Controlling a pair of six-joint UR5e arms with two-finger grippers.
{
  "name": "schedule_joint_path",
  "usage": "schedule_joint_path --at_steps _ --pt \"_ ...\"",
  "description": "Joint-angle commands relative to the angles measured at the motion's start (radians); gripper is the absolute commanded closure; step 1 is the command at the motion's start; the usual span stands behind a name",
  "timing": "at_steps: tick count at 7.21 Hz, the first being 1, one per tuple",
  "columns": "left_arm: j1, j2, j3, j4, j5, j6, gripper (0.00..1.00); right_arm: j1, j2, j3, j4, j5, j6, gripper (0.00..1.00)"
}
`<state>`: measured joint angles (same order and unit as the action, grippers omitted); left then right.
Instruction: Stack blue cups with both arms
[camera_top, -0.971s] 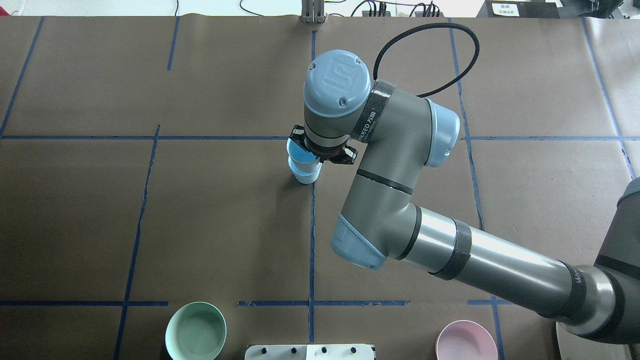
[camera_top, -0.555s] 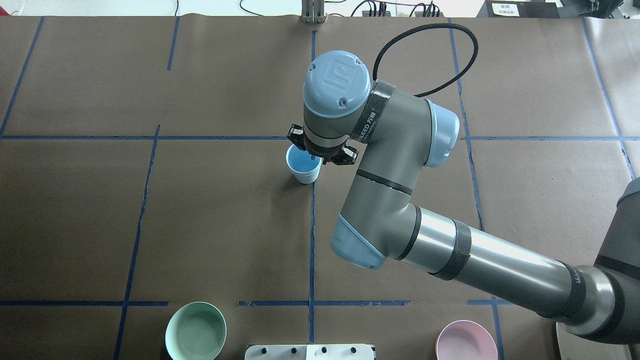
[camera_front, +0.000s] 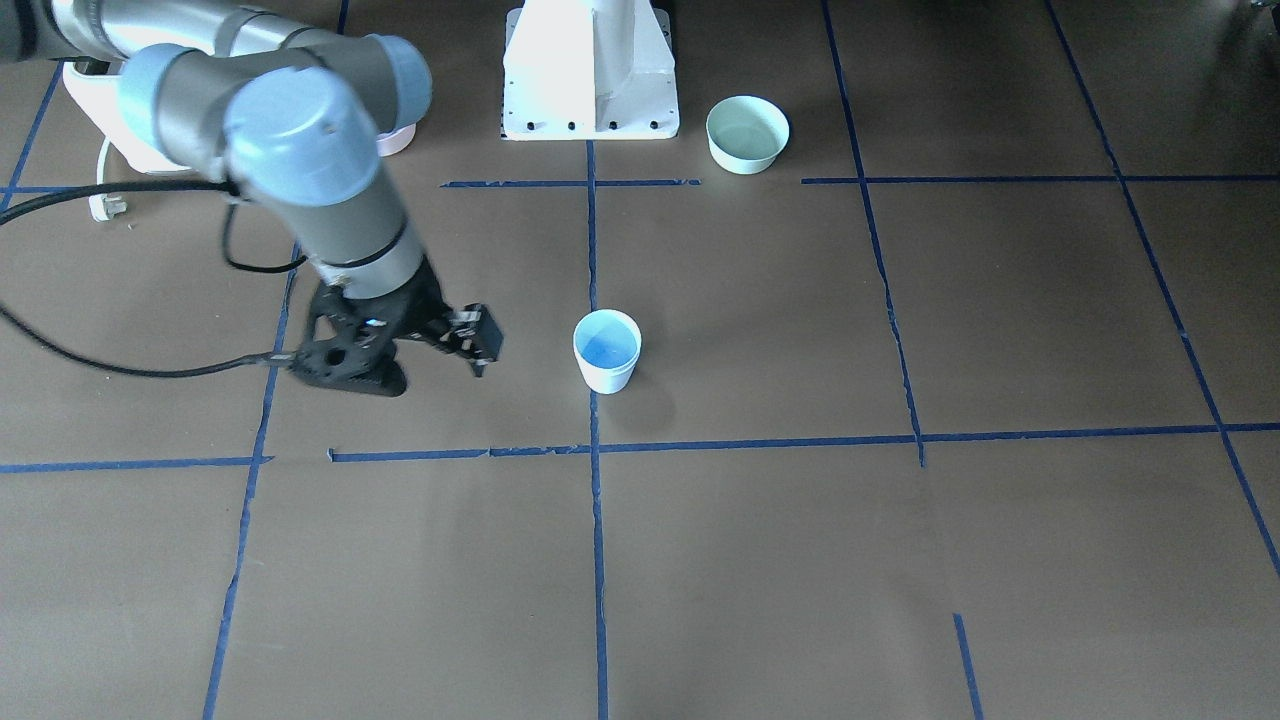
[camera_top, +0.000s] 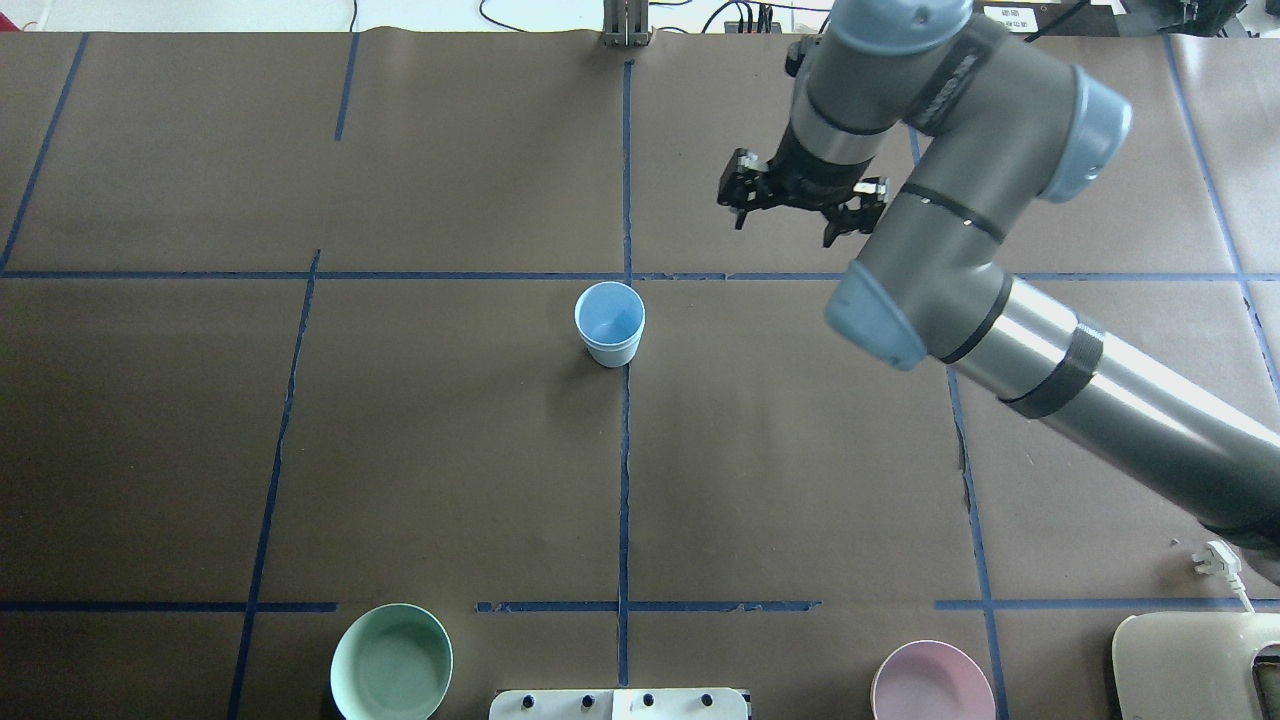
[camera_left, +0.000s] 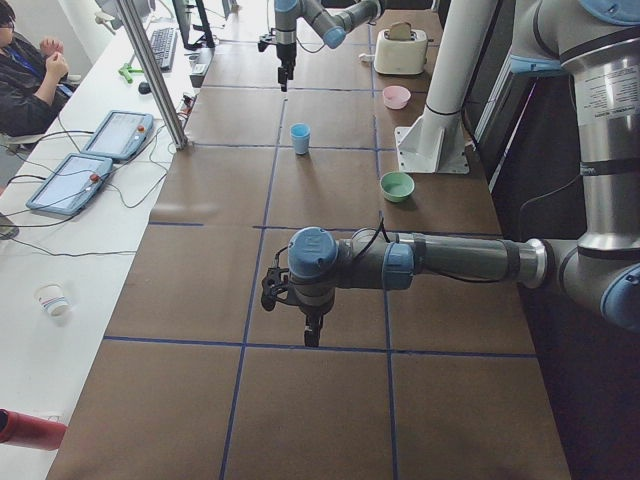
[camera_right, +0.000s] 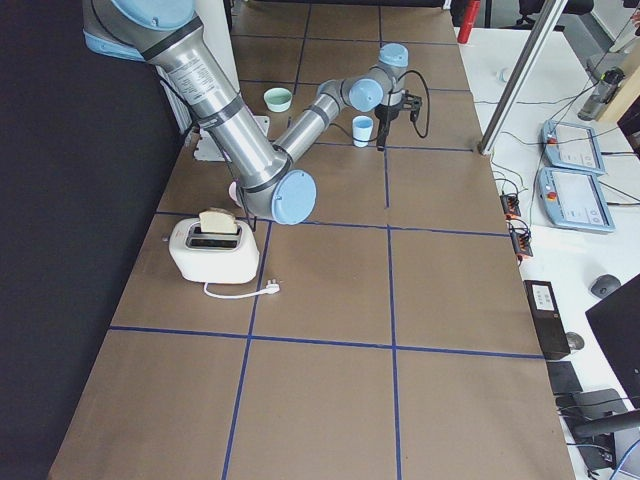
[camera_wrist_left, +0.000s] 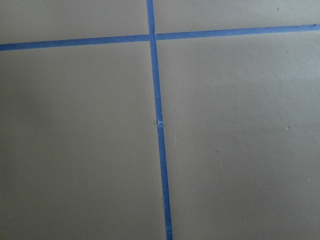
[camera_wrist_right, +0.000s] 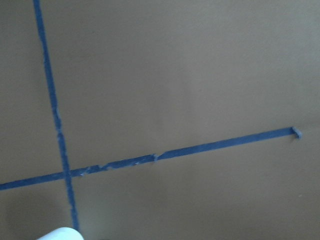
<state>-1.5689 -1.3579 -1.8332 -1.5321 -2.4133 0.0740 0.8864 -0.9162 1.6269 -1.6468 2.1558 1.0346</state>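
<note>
The cups (camera_top: 610, 325) stand nested, one inside the other, upright on the table (camera_top: 450, 450). They are straight out from the pedestal (camera_top: 560, 708) and well apart from it, at the blue tape line (camera_top: 624, 480) that runs out from its middle. The right gripper (camera_top: 785, 215) hangs above the table, farther from the pedestal than the cups and to the robot's right of that line. Its fingers are spread wide with nothing between them (well apart from the cups). The left gripper (camera_left: 311, 335) hangs far to the robot's left of the pedestal. It shows only from the side, so I cannot tell how far its fingers stand apart. A mint bowl (camera_top: 390, 662) and a pink bowl (camera_top: 932, 685) sit near the pedestal, one on each side.
</note>
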Motion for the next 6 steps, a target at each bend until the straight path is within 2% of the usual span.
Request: schedule_joint_path --at_steps 1,4,6 --pt "0.013 -0.001 0.002 0.007 0.022 0.004 0.0 0.229 -0.206 0.011 0.002 0.151 -0.485 0.0" --pt "0.018 0.017 0.002 0.009 0.023 0.007 0.0 0.472 -0.531 0.095 0.004 0.21 -0.996 0.0" --pt "0.018 0.006 0.008 0.01 0.019 0.003 0.0 0.569 -0.683 0.119 0.004 0.21 -1.166 0.0"
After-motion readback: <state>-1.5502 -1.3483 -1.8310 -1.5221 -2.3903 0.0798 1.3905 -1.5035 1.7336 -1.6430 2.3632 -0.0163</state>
